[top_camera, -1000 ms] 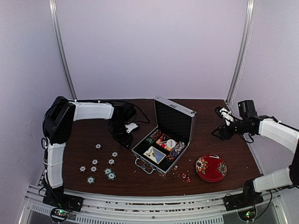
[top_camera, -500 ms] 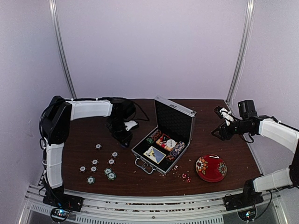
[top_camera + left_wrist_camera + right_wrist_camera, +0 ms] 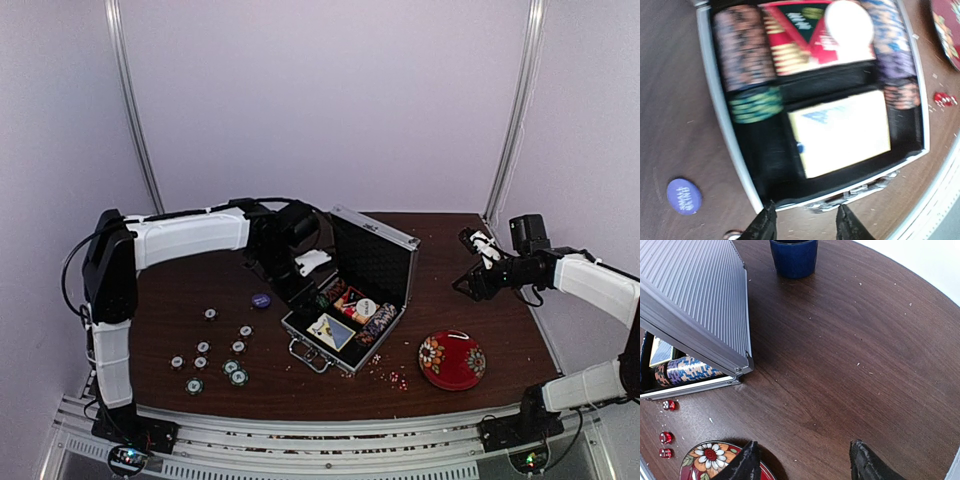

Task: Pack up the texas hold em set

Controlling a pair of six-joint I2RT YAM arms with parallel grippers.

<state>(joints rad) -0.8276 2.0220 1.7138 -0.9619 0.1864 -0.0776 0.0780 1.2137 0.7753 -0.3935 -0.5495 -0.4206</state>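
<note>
black left gripper (image 3: 805, 207): jaws parted, nothing held; hovers over the front rim of the briefcase (image 3: 372, 255).
right gripper (image 3: 803, 444): wide apart, empty, well right of briefcase.
briefcase: open mid-table, lid upright; judged rigid, close by the lid edge.
card deck box (image 3: 840, 132): lying in its compartment.
loose chips (image 3: 238, 377): scattered on table (image 3: 480, 310) left of briefcase; likely light, thin, slippery; pinch by edges.

Seen from my right wrist:
- Silver briefcase (image 3: 690, 295), ribbed lid raised, upper left.
- Row of blue-and-white chips (image 3: 682, 371) inside it.
- Dark blue mug (image 3: 793, 257), top edge.
- Three red dice (image 3: 666, 437) beside the red floral bowl (image 3: 710, 460).
- Right gripper (image 3: 802, 465), fingers spread, nothing between.
</note>
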